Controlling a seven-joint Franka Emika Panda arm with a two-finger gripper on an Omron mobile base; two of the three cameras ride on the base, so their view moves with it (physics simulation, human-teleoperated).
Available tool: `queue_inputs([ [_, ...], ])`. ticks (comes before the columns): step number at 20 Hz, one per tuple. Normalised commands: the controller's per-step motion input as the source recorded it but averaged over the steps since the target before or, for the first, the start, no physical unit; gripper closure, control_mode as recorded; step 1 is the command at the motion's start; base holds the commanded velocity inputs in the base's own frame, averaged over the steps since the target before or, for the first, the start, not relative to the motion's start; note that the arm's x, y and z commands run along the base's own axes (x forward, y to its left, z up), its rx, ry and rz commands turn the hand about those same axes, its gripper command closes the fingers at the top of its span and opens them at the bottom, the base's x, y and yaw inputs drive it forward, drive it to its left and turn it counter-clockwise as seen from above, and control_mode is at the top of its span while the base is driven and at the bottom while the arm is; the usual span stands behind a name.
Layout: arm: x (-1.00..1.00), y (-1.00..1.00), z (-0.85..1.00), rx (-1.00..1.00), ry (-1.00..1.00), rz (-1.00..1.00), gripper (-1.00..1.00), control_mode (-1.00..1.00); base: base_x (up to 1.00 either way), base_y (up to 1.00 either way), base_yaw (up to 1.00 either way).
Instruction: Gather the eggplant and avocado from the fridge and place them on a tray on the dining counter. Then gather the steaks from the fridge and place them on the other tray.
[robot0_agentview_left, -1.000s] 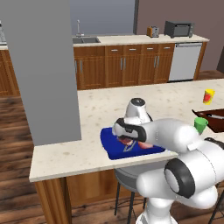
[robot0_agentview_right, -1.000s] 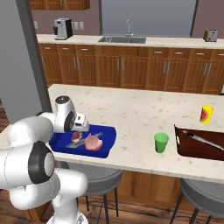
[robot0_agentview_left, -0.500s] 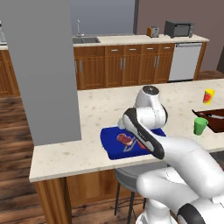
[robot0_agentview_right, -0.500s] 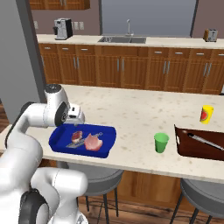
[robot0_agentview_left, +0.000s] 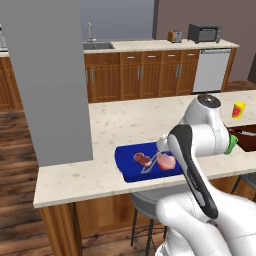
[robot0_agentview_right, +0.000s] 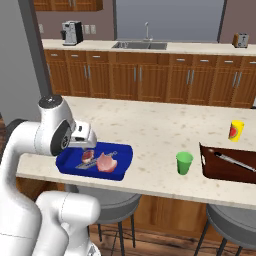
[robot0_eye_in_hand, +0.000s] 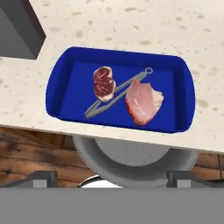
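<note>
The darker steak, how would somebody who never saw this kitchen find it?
Look along the long beige dining counter to the bright blue tray near its end, above a grey stool. Two steaks lie inside, with grey tongs between them. The darker steak is the smaller, red-brown one; its neighbour, the pale pink steak, is bigger.

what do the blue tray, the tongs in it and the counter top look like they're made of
Blue tray: likely plastic or enamelled metal; one even saturated blue with soft glossy highlights on its rounded walls.
Tongs: probably metal; thin grey arms with a dull sheen and a ring at one end.
Dining counter: looks like polished stone; beige with scattered darker speckles, and a thick square edge in the left base view.
</note>
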Motion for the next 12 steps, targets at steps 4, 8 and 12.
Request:
queue_inputs([
  [4,-0.89,-0.42,0.61,0.0,0.0,0.0,-1.0,-1.0,0.0,0.0,0.0],
  [8,-0.61,-0.32,0.43,0.0,0.0,0.0,-1.0,-1.0,0.0,0.0,0.0],
  [12,-0.2,-0.01,0.81,0.0,0.0,-0.04,-1.0,-1.0,0.0,0.0,0.0],
])
